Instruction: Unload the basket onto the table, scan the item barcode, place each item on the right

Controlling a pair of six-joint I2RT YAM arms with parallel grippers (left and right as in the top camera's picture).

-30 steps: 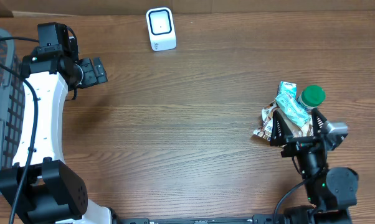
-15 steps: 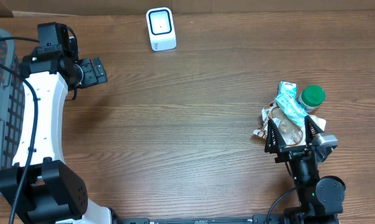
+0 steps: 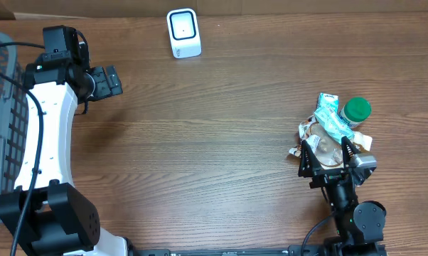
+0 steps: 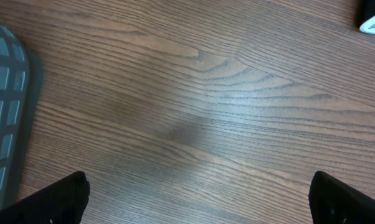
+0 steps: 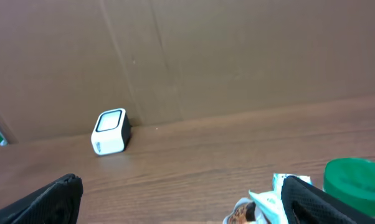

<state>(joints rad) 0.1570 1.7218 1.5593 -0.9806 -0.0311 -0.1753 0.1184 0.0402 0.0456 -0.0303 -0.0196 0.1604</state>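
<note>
Spread wide, the jaws of our right gripper (image 3: 328,155) hold nothing. From overhead its two fingers (image 3: 306,159) stand on either side of the near edge of a small heap of goods at the right of the table (image 3: 221,142), and we cannot tell whether they touch it. Between the fingers and just beyond them lies a crumpled brown packet (image 3: 312,134), with a teal-and-white packet (image 3: 330,118) lying across it and a green-lidded bottle (image 3: 357,110) against the heap's far right side. In the right wrist view the end of the teal-and-white packet and the green lid show low at the right, beside the right-hand finger. Across the table, near its back edge, stands a white scanner (image 3: 183,33), well apart from the heap. Our left gripper (image 3: 113,80) also has its jaws wide apart and empty. It hangs over bare wood at the far left, near a grey basket (image 3: 2,121) and to the left of the scanner.
</note>
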